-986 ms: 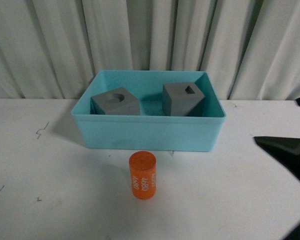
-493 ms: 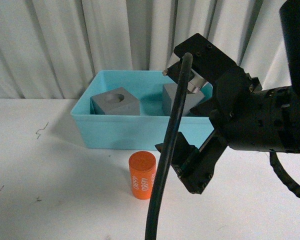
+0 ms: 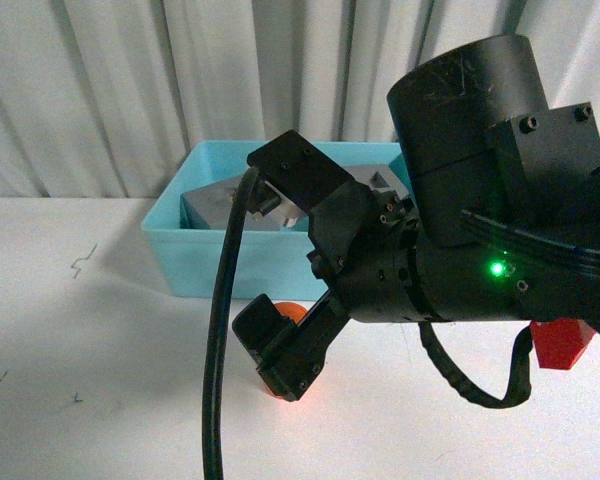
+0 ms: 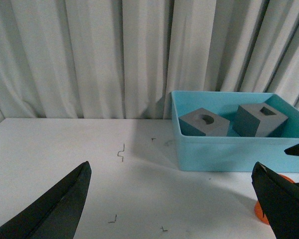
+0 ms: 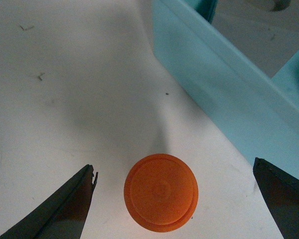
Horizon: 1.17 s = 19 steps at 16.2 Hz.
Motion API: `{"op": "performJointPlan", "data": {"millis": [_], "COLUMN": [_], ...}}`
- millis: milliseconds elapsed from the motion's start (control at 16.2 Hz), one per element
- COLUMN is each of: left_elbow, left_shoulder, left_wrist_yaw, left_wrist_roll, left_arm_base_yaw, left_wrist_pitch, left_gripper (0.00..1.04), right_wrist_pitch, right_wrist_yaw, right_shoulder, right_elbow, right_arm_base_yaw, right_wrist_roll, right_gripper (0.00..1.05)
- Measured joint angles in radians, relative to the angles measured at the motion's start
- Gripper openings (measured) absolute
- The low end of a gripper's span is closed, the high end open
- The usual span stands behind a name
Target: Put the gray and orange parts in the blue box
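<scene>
The orange cylinder [image 5: 161,191] stands upright on the white table in front of the blue box [image 5: 229,99]. My right gripper [image 5: 174,165] hangs open above it, one finger on each side, clear of it. In the front view the right arm covers most of the cylinder [image 3: 277,390], and the right gripper [image 3: 270,260] hides part of the blue box [image 3: 195,255]. Both gray cubes lie inside the box: the one with the round recess [image 4: 204,123] and the one with the rectangular recess [image 4: 260,119]. My left gripper [image 4: 170,167] is open and empty over bare table, left of the box [image 4: 229,154].
White curtains [image 4: 114,59] hang close behind the table and the box. Small dark marks [image 4: 121,152] dot the tabletop. The right arm's thick black cable [image 3: 220,330] hangs down in front of the box. A red piece [image 3: 560,343] shows under the right arm.
The right arm has swung in from the right and moved left and down over the orange cylinder, now hiding most of it and the cube with the rectangular recess in the front view.
</scene>
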Motion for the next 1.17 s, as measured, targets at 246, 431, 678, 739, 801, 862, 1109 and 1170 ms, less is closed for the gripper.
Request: {"op": "performJointPlan", "data": {"millis": [246, 431, 678, 739, 801, 862, 1109, 1170], "left_elbow": [0.000, 0.000, 0.000, 0.000, 0.000, 0.000, 0.000, 0.000], "left_shoulder": [0.000, 0.000, 0.000, 0.000, 0.000, 0.000, 0.000, 0.000], "left_wrist_yaw": [0.000, 0.000, 0.000, 0.000, 0.000, 0.000, 0.000, 0.000], "left_wrist_roll": [0.000, 0.000, 0.000, 0.000, 0.000, 0.000, 0.000, 0.000], "left_arm_base_yaw": [0.000, 0.000, 0.000, 0.000, 0.000, 0.000, 0.000, 0.000], "left_wrist_pitch": [0.000, 0.000, 0.000, 0.000, 0.000, 0.000, 0.000, 0.000], "left_gripper": [0.98, 0.98, 0.98, 0.98, 0.98, 0.98, 0.98, 0.98], "right_wrist_pitch": [0.003, 0.004, -0.008, -0.008, -0.013, -0.013, 0.016, 0.100], "right_wrist_yaw": [0.017, 0.026, 0.034, 0.039, 0.042, 0.044, 0.045, 0.046], "right_shoulder": [0.086, 0.124, 0.156, 0.161, 0.163, 0.163, 0.149, -0.001], "right_elbow": [0.029, 0.064, 0.103, 0.105, 0.106, 0.106, 0.087, -0.022], "right_arm_base_yaw": [0.018, 0.024, 0.031, 0.032, 0.032, 0.032, 0.029, 0.014], "right_wrist_roll": [0.011, 0.019, 0.023, 0.023, 0.022, 0.023, 0.048, 0.138], "right_gripper": [0.98, 0.98, 0.98, 0.94, 0.86, 0.75, 0.47, 0.47]}}
